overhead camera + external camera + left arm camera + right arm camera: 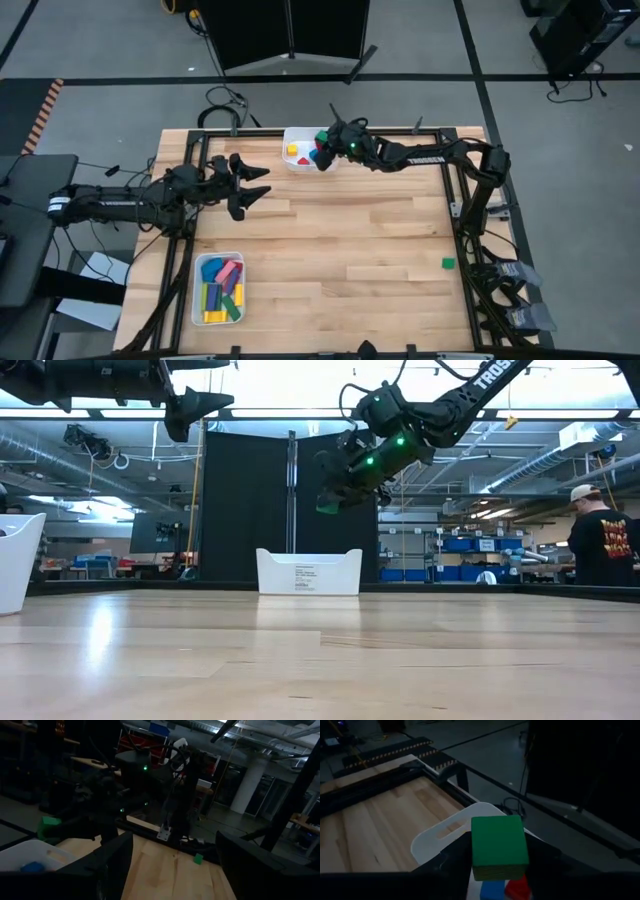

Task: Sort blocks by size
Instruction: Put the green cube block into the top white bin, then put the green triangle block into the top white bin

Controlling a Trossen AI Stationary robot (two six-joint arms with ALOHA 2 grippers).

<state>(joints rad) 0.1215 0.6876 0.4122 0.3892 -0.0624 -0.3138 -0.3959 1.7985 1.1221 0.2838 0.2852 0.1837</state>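
A workshop with shelving and blue bins is seen behind the wooden counter (330, 250), and a person (603, 540) in a cap stands at the far right of the low view. The right claw (322, 142) is held above the counter, over the white far tray (300, 160), and is clamped on a green cube (499, 847). Directly below that claw, a blue block (492, 890) and a red block (520, 887) are seen in the tray; a yellow block (293, 150) lies in the same tray, just beside the claw toward the left arm. The left claw (258, 183) is raised above the counter with its fingers apart and nothing between them, near the far tray. A second white tray (197, 290) sits at the counter's near edge, below the left arm, well apart from both claws; it is filled with longer bars (222, 290) in pink, blue, yellow and green. A small green cube (448, 263) lies loose on the counter under the right arm's side, well apart from the right claw.
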